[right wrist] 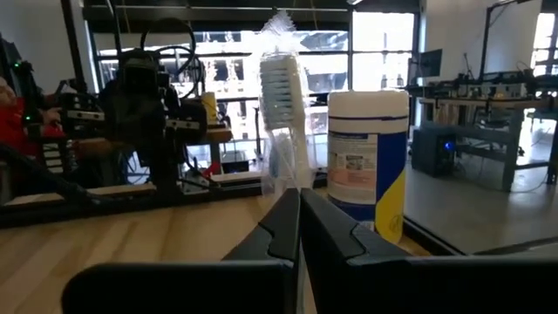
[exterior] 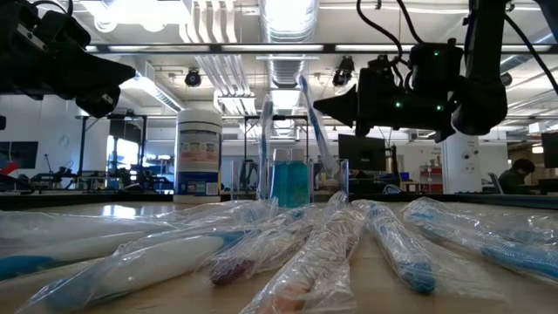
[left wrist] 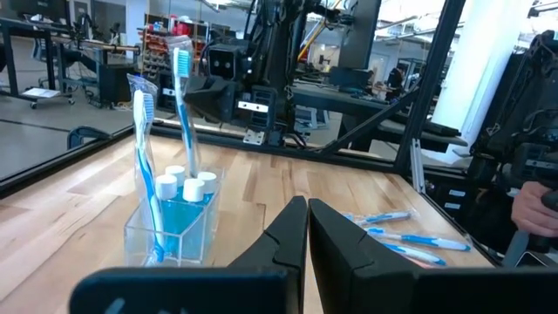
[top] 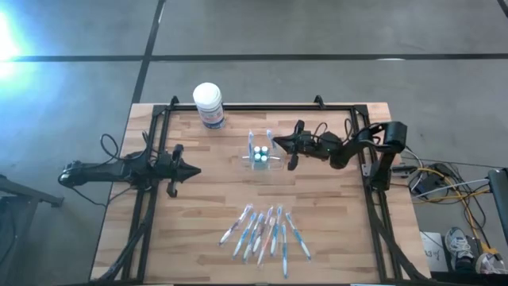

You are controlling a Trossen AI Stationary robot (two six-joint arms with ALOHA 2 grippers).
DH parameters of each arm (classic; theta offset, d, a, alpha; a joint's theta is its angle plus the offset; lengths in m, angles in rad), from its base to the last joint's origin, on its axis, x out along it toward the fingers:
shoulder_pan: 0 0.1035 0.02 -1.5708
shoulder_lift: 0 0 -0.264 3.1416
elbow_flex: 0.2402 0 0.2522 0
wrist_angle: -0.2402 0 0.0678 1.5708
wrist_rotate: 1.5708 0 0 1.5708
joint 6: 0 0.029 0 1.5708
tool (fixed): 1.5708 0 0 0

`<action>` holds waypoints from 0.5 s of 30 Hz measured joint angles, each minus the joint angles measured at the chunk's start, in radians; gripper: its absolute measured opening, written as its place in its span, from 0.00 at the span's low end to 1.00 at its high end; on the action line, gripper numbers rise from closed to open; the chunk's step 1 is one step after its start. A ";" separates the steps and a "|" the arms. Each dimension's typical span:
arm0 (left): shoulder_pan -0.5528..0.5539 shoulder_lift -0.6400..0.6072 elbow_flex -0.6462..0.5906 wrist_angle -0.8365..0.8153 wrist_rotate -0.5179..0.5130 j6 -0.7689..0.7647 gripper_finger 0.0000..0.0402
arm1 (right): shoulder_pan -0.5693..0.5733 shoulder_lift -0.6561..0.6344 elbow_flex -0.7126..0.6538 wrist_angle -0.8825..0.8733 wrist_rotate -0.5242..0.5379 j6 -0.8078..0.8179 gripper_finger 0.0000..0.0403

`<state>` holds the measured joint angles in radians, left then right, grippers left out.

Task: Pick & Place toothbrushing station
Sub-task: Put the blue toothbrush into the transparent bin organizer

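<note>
Station (top: 261, 156) sits btwn both grippers, left (top: 193, 169) & right (top: 279, 143), fingers pressed together, empty.

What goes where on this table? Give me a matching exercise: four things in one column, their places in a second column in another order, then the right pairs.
Things:
1. white tub
2. toothbrushing station
3. wrapped toothbrushes
4. left gripper

Places:
A. fanned out flat near the table's front edge
B. at the table's back edge, left of centre
C. mid-table, just left of the right gripper, with two brushes standing in it
D. shut, over the table's left half, pointing toward the middle

Pairs: 1-B, 2-C, 3-A, 4-D
</note>
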<state>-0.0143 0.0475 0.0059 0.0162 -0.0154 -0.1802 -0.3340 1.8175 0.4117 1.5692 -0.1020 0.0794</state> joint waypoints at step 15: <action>0.000 0.000 0.000 -0.001 0.000 0.001 0.05 | 0.003 0.000 -0.017 -0.045 0.031 -0.004 0.02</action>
<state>-0.0144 0.0475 0.0059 0.0151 -0.0154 -0.1795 -0.3313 1.8178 0.3951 1.5239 -0.0711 0.0757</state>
